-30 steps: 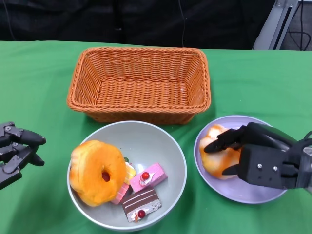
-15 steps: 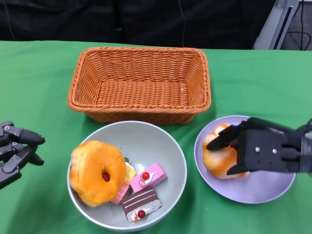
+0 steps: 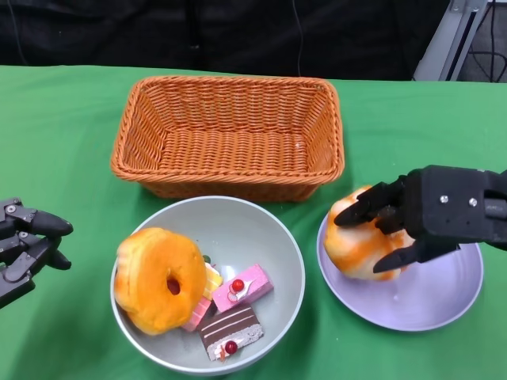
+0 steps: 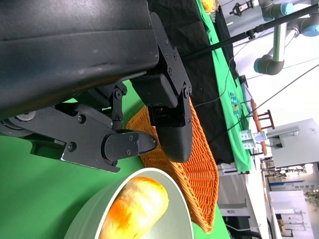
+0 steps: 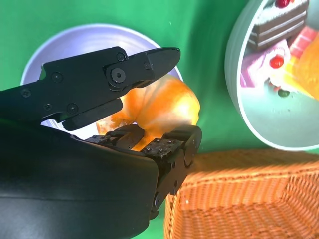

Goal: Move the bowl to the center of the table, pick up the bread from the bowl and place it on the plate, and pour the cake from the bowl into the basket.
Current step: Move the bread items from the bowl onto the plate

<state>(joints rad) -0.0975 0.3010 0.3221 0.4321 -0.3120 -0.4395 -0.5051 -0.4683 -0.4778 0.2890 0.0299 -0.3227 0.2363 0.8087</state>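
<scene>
Our right robot hand (image 3: pixel 420 218) holds a round orange bread (image 3: pixel 363 241). Its fingers are wrapped over the top and the side of the bread. The bread is up above the left part of the purple plate (image 3: pixel 432 294), on the right side of the counter (image 3: pixel 63 127).

We think this bread is soft and light, like a puffy toy. It may squash if we squeeze hard. It looks smooth, so it could slip. The best place to hold it is around its fat middle, from both sides.

The gray bowl (image 3: pixel 261 222) is near us, in the middle of the counter. Inside it is a second bread (image 3: pixel 152 277), shaped like a ring, on the left side. Three little cake pieces (image 3: pixel 234 305) lie next to it. They look small and light, so we think they will slide out when the bowl tips. The bowl looks hard and smooth, so we would grab it by the rim.

The brown basket (image 3: pixel 228 134) stands just behind the bowl. It has nothing in it.

Our left robot hand (image 3: pixel 28 247) is at the near left. It holds nothing and its fingers are apart.

A second ago our right robot hand was lower and nearer to us on the plate. Now it has moved up and away, and the bread has come with it toward the far left of the plate. The bowl, the basket and the left robot hand have stayed the same.
</scene>
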